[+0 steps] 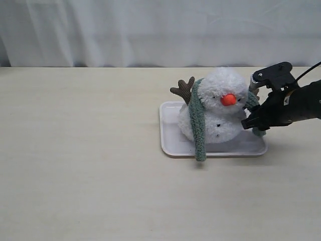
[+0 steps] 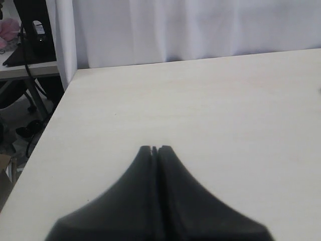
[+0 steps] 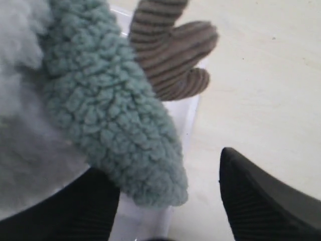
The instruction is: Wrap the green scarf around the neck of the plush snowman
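Right now the green scarf (image 1: 199, 125) is draping behind the plush snowman (image 1: 220, 108), which is sitting on a pale tray (image 1: 170, 145) on the table (image 1: 75, 175). One end is hanging down the front of the body to the tray's rim. The other end is dangling on the opposite side, just beside a brown branch arm (image 3: 170, 55).

The right gripper (image 1: 249, 116) is hovering at that second end with its jaws spread. In the right wrist view the rounded tip is hanging between the two fingers (image 3: 251, 196); it is not being pinched. The left gripper (image 2: 154, 148) is resting pressed together over bare table, well apart from the toy.

I'm judging the scarf to be light, limp and fuzzy, so it is likely to grip easily but sag and drag. A pinch near the rounded tip looks best. The snowman looks soft and light too, so a hard tug is probably going to tip it or slide it on the tray.
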Motion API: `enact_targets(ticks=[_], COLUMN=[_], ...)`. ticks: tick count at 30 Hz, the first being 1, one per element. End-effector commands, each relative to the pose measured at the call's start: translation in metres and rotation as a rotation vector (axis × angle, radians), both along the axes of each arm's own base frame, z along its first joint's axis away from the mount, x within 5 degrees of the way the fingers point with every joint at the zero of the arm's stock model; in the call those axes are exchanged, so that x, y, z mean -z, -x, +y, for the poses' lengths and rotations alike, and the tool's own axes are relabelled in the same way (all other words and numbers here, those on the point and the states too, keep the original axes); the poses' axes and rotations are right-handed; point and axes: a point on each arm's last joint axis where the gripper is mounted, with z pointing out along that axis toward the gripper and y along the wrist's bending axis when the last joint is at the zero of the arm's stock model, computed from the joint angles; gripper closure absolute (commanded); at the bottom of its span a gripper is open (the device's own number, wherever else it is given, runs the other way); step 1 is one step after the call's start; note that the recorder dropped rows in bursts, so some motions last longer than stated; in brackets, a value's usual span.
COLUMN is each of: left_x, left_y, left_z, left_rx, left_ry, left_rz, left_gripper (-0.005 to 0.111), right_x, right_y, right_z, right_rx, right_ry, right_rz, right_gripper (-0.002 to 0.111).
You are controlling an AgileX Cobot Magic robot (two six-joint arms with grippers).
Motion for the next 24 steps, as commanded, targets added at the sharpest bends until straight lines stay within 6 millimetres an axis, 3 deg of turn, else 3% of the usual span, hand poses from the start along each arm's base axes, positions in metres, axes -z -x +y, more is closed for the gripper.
enact_targets(ticks=[1,3,8,9,18,24], left_x=[0.000,0.000,0.000,0.000,0.000,0.000], left_y=[0.000,0.000,0.000,0.000,0.000,0.000], left_z=[0.000,0.000,0.000,0.000,0.000,0.000], left_rx=[0.001,0.001,0.001,0.001,0.001,0.001], left_ry=[0.003,0.003,0.003,0.003,0.003,0.003], left_rz=[-0.009,-0.009,-0.009,-0.009,-0.009,-0.009], left_gripper=[0.107,0.107,0.107,0.107,0.107,0.107], right_x=[0.012,0.018,0.015,0.012,-0.010,-0.008], right_y=[-0.005,-0.005,-0.003,-0.003,0.014,0.028], right_z=[0.001,0.001,0.000,0.000,0.001,0.008], right_rx=[-0.013,-0.013,0.001,0.016,0.172,0.160], right_ry=[-0.004,-0.003,-0.005,-0.017,-0.134,-0.207], right_rz=[-0.002,0.013,0.027,0.024,0.124,0.281], right_gripper=[0.053,0.060,0.101,0.104,0.104,0.104])
